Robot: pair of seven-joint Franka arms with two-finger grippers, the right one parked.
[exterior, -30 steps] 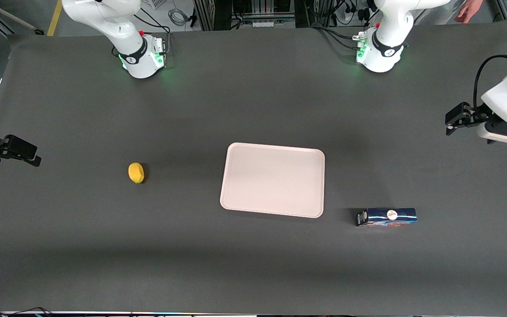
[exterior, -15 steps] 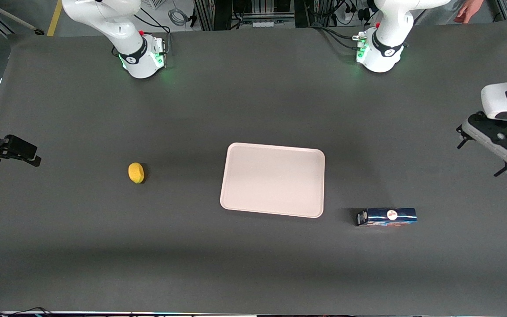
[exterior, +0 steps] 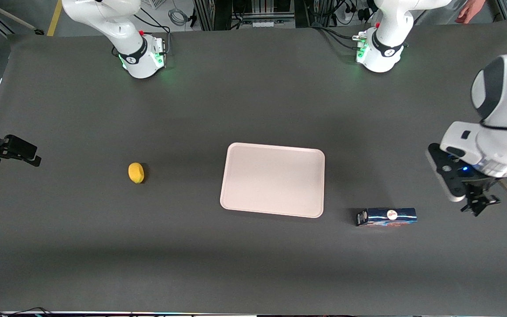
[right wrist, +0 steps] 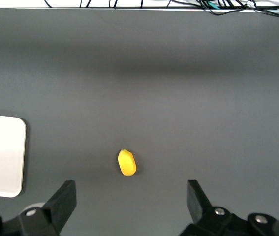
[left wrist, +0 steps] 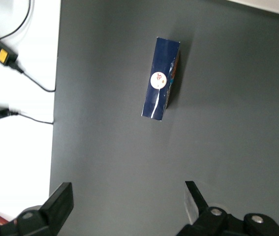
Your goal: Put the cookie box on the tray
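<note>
Cookie box (exterior: pixel 386 217) dark-blue, narrow, round logo; pincer (left wrist: pixel 129 204) open above.

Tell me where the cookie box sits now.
The cookie box lies on the table beside the tray, toward the working arm's end, with the open gripper hovering apart from it.

Pretty clearly a robotics lab: dark-matted bench (exterior: pixel 253 101), white arm bases (exterior: pixel 141 59) bolted on with green lights, cables (exterior: pixel 178 15) and metal framing around.

Overhead front view; downward wrist views
</note>
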